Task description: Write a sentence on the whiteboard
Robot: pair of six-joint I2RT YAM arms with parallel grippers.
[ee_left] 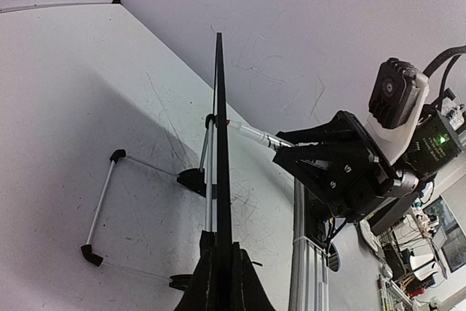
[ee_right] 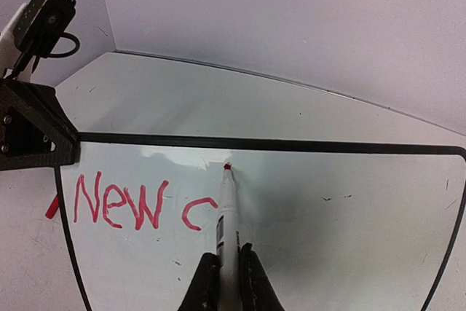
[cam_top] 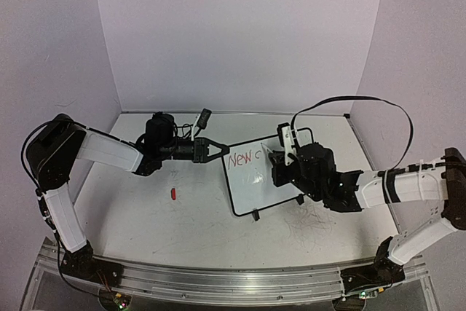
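Observation:
The whiteboard (cam_top: 256,189) stands tilted on its two black feet at the table's middle, with "New c" (cam_top: 244,157) written on it in red. My left gripper (cam_top: 218,148) is shut on the board's upper left edge; the left wrist view shows the board edge-on (ee_left: 218,121) between its jaws (ee_left: 222,247). My right gripper (cam_top: 279,164) is shut on a white marker (ee_right: 228,213). Its red tip (ee_right: 227,167) is at the board's face (ee_right: 342,209), just right of the "c" (ee_right: 196,213) and near the top frame. The marker also shows in the left wrist view (ee_left: 255,135).
A small red cap (cam_top: 174,194) lies on the table left of the board. The left gripper (ee_right: 33,132) shows at the board's corner in the right wrist view. White walls close the table on three sides. A metal rail (cam_top: 233,282) runs along the near edge.

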